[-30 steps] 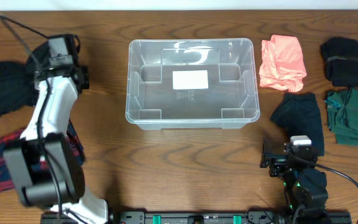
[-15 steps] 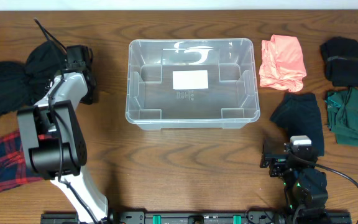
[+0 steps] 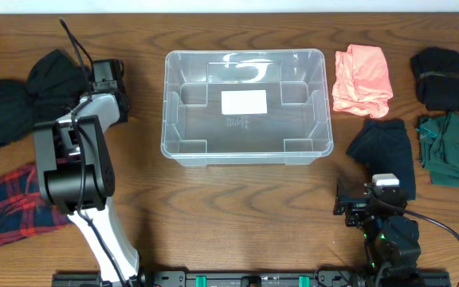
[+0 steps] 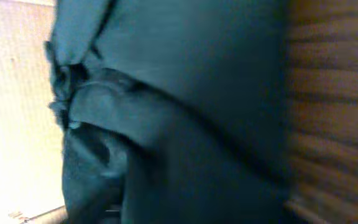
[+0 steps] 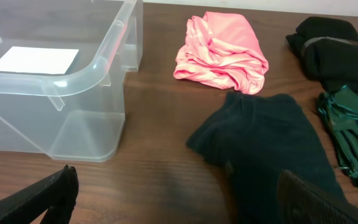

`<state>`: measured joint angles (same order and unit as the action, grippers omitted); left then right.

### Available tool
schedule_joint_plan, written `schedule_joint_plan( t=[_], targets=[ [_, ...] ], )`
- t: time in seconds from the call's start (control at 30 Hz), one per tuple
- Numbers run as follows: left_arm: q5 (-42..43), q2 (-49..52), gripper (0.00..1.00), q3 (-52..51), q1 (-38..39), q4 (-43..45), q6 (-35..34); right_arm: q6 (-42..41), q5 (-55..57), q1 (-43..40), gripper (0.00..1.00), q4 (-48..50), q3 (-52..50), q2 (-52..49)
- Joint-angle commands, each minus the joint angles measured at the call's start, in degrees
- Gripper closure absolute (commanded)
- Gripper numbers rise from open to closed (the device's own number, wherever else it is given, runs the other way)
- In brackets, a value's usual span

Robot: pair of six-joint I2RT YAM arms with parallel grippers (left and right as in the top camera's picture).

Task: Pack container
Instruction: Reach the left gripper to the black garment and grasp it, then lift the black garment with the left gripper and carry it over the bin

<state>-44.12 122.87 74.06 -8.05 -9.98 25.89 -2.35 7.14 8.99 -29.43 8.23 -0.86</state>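
The container (image 3: pixel 164 104) is seen at the middle of the wooden table (image 3: pixel 237 207), toward the far edge, standing upright with only a white label (image 3: pixel 244 102) on its base. The left gripper (image 3: pixel 104 77) is found left of the container, pressed against a black garment (image 3: pixel 30 96) bunched beside it. The left wrist view is filled with dark cloth, so it cannot be told whether the jaws are closed on the garment. A red plaid cloth (image 3: pixel 6 211) is spread at the near left. The right gripper (image 5: pixel 178 175) is held low at the near right with its jaws spread wide and nothing between them. Right of the container, a pink garment (image 3: pixel 362 80), a dark garment (image 3: pixel 382 151), a green garment (image 3: pixel 451 147) and another black piece (image 3: pixel 439 77) are laid out.
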Motion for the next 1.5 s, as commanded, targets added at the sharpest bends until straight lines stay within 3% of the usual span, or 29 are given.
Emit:
schedule_joint_plan(
  t=[0.0, 0.1, 0.2, 0.37, 0.7, 1.0, 1.47],
  targets=[
    [-3.78, 0.33, 0.74, 0.11, -0.15, 0.28, -2.03, -0.20, 0.13, -0.46, 0.01, -0.11, -0.11, 0.11],
    [-6.62, -0.74, 0.91, 0.11, 0.13, 0.26, -6.43, -0.20, 0.13, -0.46, 0.01, -0.11, -0.11, 0.11],
    [-6.75, -3.39, 0.94, 0.11, 0.42, -0.48, -10.82, -0.20, 0.13, -0.46, 0.01, -0.11, -0.11, 0.11],
    [-5.86, -12.70, 0.94, 0.13, 1.70, -2.08, -16.76, -0.20, 0.13, -0.46, 0.01, -0.11, -0.11, 0.11],
    [0.68, -37.11, 0.94, 0.13, 3.74, -4.11, -18.51, -0.17, 0.13, -0.46, 0.01, -0.11, -0.11, 0.11],
    [1.75, -48.35, 0.94, 0.20, 5.60, -7.56, -19.23, -0.20, 0.13, -0.46, 0.01, -0.11, -0.11, 0.11],
    [1.75, -57.13, 0.94, 0.72, 24.83, -14.84, -31.36, -0.20, 0.13, -0.46, 0.01, -0.11, -0.11, 0.11]
  ],
)
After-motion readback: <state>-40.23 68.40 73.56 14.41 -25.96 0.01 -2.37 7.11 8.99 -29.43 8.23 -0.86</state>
